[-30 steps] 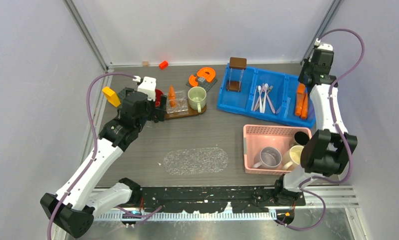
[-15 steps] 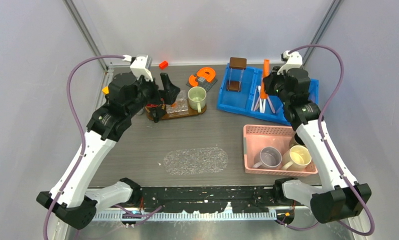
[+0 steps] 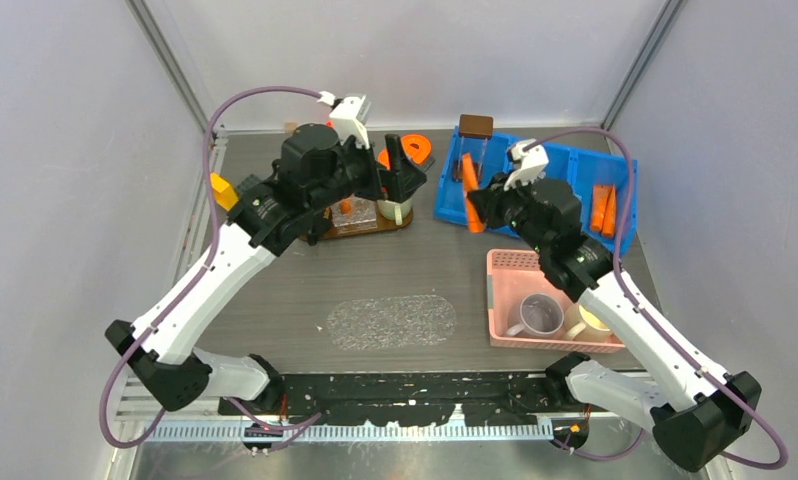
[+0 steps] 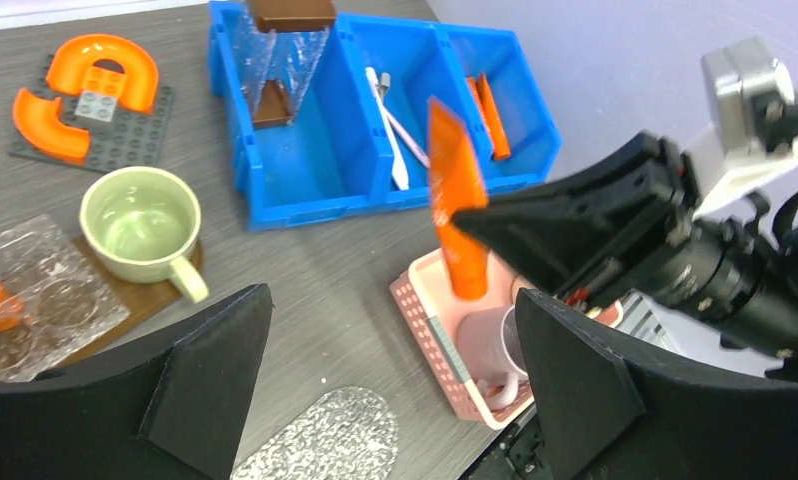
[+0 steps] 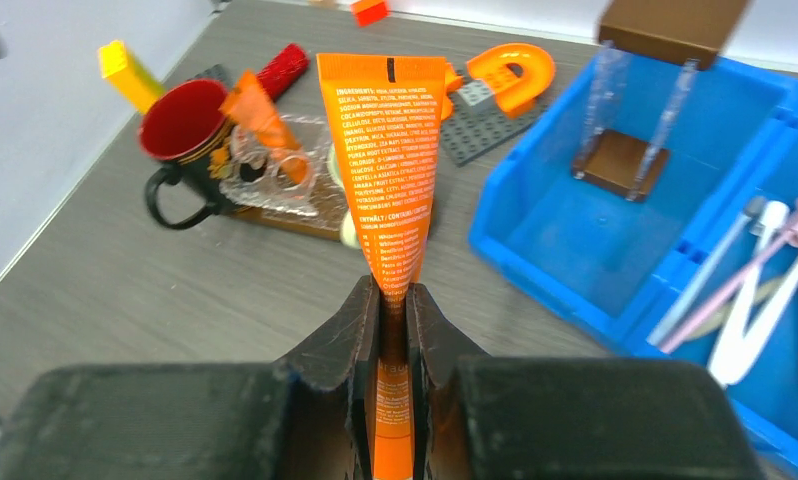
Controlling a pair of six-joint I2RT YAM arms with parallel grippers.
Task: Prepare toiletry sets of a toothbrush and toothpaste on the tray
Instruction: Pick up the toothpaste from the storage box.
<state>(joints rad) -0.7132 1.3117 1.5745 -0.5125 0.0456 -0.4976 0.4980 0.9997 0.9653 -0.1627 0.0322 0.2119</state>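
Your right claw (image 5: 393, 300) is clamped tight on the toothpaste (image 5: 383, 150) by its middle. It is held aloft at upper centre of the overhead view, beside the blue bin (image 4: 325, 160). Your left claw (image 4: 390, 385) gapes wide and empty near the tray (image 4: 125, 315), probably to take the tube.

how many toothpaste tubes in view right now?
4. One toothpaste tube in the right gripper, one on the tray, two in the blue bin's right compartment; others may lie hidden underneath.
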